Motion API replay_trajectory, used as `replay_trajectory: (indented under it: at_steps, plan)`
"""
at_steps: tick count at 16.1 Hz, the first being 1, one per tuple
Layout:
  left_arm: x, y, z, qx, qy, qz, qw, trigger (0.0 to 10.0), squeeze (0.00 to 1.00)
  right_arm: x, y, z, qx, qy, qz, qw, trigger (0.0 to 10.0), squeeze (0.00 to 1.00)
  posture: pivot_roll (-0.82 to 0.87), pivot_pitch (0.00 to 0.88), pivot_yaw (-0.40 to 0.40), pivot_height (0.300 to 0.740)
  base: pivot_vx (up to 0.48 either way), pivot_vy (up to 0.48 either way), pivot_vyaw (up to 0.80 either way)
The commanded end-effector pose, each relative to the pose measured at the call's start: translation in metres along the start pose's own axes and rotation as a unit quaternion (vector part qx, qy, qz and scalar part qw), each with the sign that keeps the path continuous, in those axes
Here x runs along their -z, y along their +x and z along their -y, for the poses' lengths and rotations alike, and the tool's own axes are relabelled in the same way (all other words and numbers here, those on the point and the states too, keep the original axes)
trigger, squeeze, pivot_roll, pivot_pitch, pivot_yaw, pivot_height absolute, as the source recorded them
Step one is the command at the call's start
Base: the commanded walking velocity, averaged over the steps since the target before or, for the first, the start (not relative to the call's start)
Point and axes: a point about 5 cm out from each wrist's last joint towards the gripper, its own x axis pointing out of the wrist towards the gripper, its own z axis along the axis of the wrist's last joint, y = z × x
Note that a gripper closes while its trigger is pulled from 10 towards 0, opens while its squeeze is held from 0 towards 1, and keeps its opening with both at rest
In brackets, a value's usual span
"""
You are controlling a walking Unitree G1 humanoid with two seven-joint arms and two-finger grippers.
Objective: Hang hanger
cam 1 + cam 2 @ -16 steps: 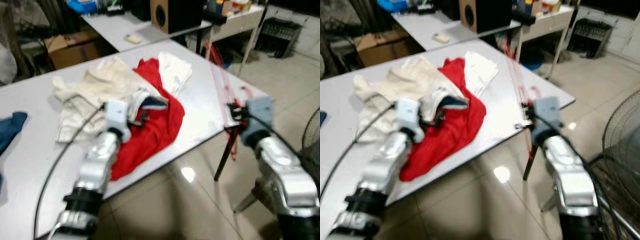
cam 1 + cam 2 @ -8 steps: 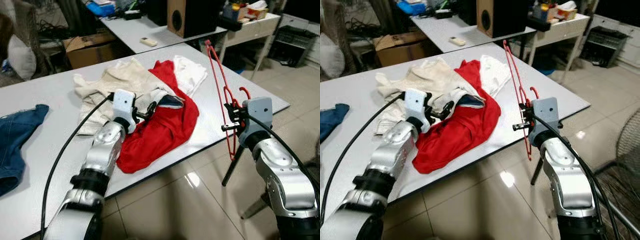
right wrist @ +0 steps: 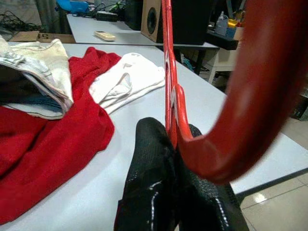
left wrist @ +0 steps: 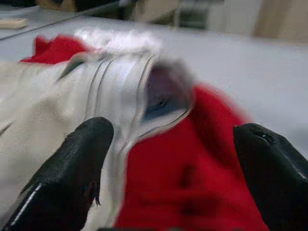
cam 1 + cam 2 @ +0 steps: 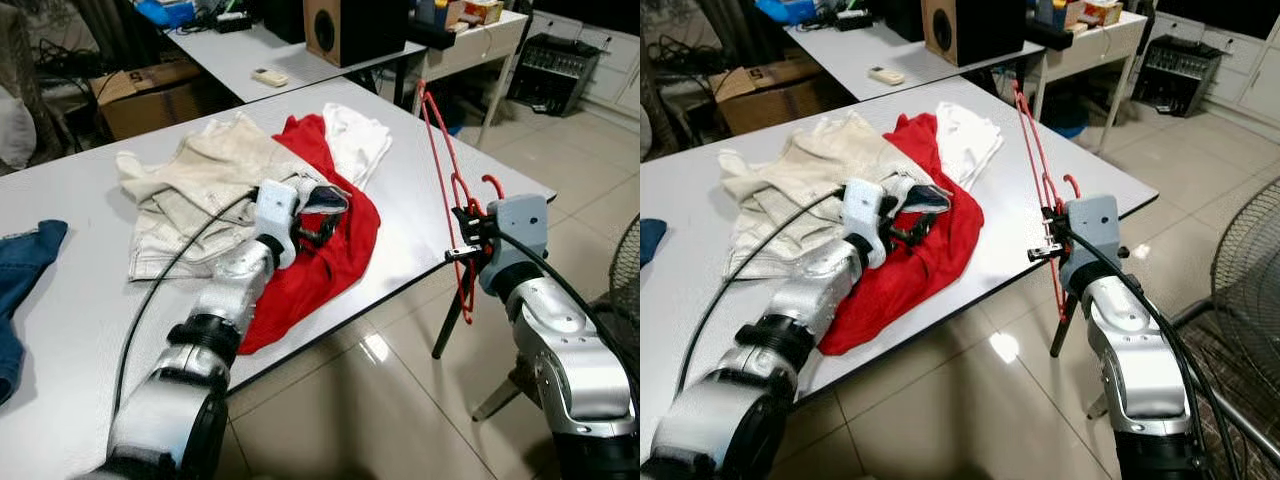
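A red wire hanger [image 5: 441,150] stands upright at the table's right edge, with my right gripper [image 5: 463,242] shut on its lower part. The right wrist view shows the black fingers [image 3: 154,178] pinched around the hanger's wire [image 3: 168,72] just below the hook. My left gripper [image 5: 320,232] is open, low over a red cloth [image 5: 335,262], right by the collar of a beige garment [image 5: 200,180]. In the left wrist view the fingers [image 4: 72,163] spread wide, with the collar [image 4: 163,91] and the red cloth [image 4: 202,163] between them.
A white garment [image 5: 355,140] lies behind the red cloth on the grey table [image 5: 420,200], and blue jeans [image 5: 25,262] lie at the left. A second table behind carries a speaker [image 5: 350,25] and a remote [image 5: 267,77]. A fan [image 5: 1240,300] stands on the floor at right.
The camera has shifted. My left arm has stretched further over the clothes, bringing its open gripper up to the beige garment's collar. My right gripper still holds the hanger in the same place.
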Motion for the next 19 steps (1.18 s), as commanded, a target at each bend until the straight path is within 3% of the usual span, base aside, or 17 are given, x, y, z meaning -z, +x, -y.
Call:
replay_trajectory:
  at_steps: [1, 3, 7, 8, 9, 14, 17, 19]
  plan:
    - [-0.001, 0.0, -0.01, -0.042, 0.041, -0.015, 0.998, 10.0, 0.0, -0.006, -0.003, 0.001, 0.004, -0.003, 0.012, 1.0, 10.0, 0.0, -0.23, 0.0, 0.09, 0.74, 0.0, 0.0, 0.0]
    - [-0.008, 0.0, -0.023, -0.103, 0.094, -0.011, 0.99, 10.0, 0.0, -0.004, -0.006, 0.002, 0.009, -0.003, 0.01, 1.0, 10.0, 0.0, -0.25, 0.0, 0.094, 0.74, 0.0, 0.0, 0.0]
    - [-0.019, -0.002, -0.034, -0.154, 0.139, 0.008, 0.978, 10.0, 0.0, -0.003, -0.008, 0.001, 0.01, -0.001, 0.008, 1.0, 10.0, 0.0, -0.25, 0.0, 0.095, 0.74, 0.0, 0.0, 0.0]
    - [-0.02, -0.003, -0.038, -0.167, 0.147, 0.007, 0.975, 3.5, 0.0, -0.002, -0.008, 0.0, 0.01, -0.001, 0.007, 1.0, 10.0, 0.0, -0.25, 0.0, 0.095, 0.74, 0.0, 0.0, 0.0]
    - [-0.019, -0.004, -0.043, -0.175, 0.155, -0.001, 0.972, 0.0, 0.0, 0.0, -0.009, -0.001, 0.009, 0.001, 0.004, 1.0, 10.0, 0.0, -0.25, 0.0, 0.093, 0.74, 0.0, 0.0, 0.0]
    - [-0.027, -0.005, -0.047, -0.158, 0.148, 0.022, 0.976, 0.0, 0.0, 0.015, -0.017, -0.008, -0.014, 0.041, -0.025, 0.999, 10.0, 0.0, -0.23, 0.0, 0.088, 0.74, 0.0, 0.0, 0.0]
    - [-0.032, -0.004, -0.047, -0.14, 0.148, 0.033, 0.979, 0.0, 0.0, 0.018, -0.022, -0.009, -0.027, 0.034, -0.028, 0.999, 10.0, 0.0, -0.23, 0.0, 0.096, 0.74, 0.0, 0.0, 0.0]
    - [-0.036, -0.004, -0.048, -0.134, 0.142, 0.039, 0.98, 0.0, 0.0, 0.019, -0.03, -0.014, -0.067, 0.04, -0.032, 0.996, 10.0, 0.0, -0.24, 0.0, 0.105, 0.74, 0.0, 0.0, 0.0]
